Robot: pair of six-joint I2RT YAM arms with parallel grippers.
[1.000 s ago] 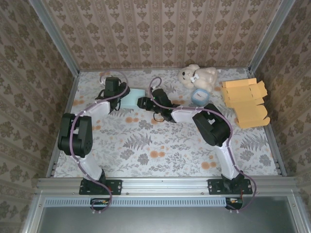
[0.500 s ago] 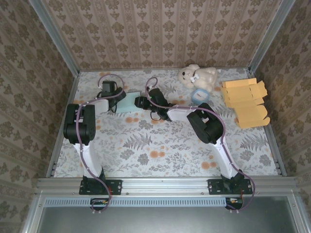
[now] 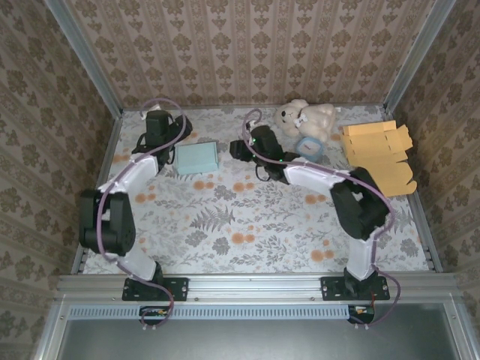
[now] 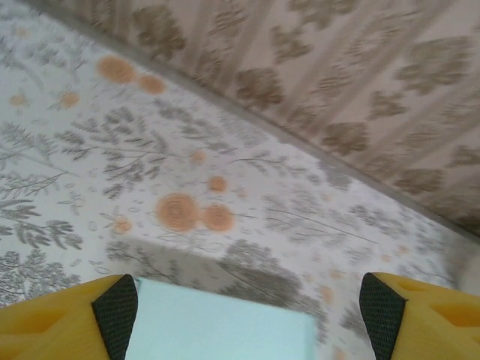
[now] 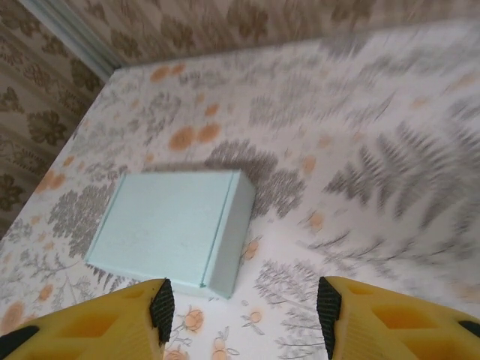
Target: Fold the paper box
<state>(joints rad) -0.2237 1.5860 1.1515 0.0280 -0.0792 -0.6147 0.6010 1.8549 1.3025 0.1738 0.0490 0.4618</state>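
Nudging the paper box (image 3: 195, 158) from one side could skid it or spring its lid, I judge: the left gripper (image 4: 247, 304) and right gripper (image 5: 244, 304) both gape, holding nothing. It lies flat, well left of the plush bear (image 3: 304, 118), with its long axis pointing roughly toward the bear.

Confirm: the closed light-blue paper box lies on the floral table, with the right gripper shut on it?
No: the right gripper is open, and the light-blue paper box lies free on the floral table ahead of it, as the right wrist view shows.
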